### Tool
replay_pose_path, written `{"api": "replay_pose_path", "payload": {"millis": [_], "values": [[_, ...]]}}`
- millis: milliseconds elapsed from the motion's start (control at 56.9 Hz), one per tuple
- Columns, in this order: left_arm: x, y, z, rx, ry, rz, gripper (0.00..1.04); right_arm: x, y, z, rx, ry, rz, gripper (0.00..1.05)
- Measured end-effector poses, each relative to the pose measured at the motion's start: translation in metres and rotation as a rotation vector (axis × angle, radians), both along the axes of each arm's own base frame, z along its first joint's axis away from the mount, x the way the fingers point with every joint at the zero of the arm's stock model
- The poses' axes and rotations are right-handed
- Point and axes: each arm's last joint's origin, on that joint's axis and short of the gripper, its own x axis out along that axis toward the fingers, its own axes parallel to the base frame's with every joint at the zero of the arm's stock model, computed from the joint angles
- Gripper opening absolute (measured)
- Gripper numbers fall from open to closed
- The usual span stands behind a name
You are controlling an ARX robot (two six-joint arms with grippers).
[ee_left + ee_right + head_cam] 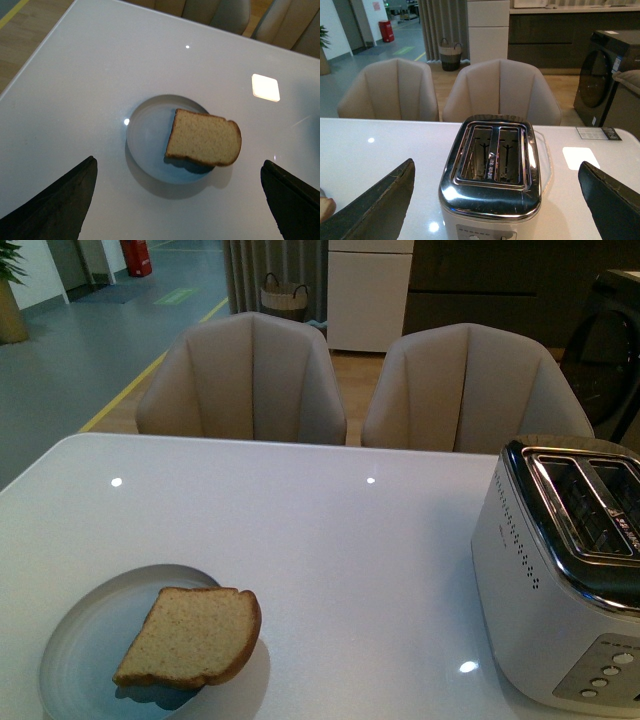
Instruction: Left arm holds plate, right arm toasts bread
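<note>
Left gripper (177, 162): spread wide, empty.
Plate (145, 135): just ahead, centred between its jaws.
Bread (204, 138): on plate, overhanging one rim.
Right gripper (496, 164): spread wide, empty; toaster (490, 200) directly ahead.
Advice: clamp the bare rim, clear of bread.

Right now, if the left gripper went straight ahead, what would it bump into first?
Probably the bread, lying on the plate in line with the left gripper. It might touch bare plate instead; depth is hard to judge.
</note>
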Motion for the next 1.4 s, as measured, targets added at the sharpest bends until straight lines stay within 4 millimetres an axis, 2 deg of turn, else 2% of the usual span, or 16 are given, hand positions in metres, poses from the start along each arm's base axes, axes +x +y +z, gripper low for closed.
{"api": "replay_pose_path", "payload": {"millis": [70, 176, 351, 474, 667, 913, 1405], "values": [[0.028, 0.005, -0.009, -0.005, 0.028, 0.007, 0.97, 0.000, 0.000, 0.000, 0.000, 0.000, 0.000, 0.96], [0.068, 0.015, -0.034, -0.019, 0.136, 0.029, 0.97, 0.000, 0.000, 0.000, 0.000, 0.000, 0.000, 0.96], [0.098, 0.029, -0.082, 0.022, 0.298, 0.056, 0.97, 0.000, 0.000, 0.000, 0.000, 0.000, 0.000, 0.96], [0.116, 0.037, -0.118, 0.072, 0.379, -0.013, 0.97, 0.000, 0.000, 0.000, 0.000, 0.000, 0.000, 0.96], [0.131, 0.045, -0.147, 0.111, 0.427, -0.067, 0.97, 0.000, 0.000, 0.000, 0.000, 0.000, 0.000, 0.96], [0.138, 0.047, -0.170, 0.169, 0.482, -0.115, 0.97, 0.000, 0.000, 0.000, 0.000, 0.000, 0.000, 0.96], [0.166, 0.014, -0.190, 0.199, 0.532, -0.196, 0.97, 0.000, 0.000, 0.000, 0.000, 0.000, 0.000, 0.96]]}}
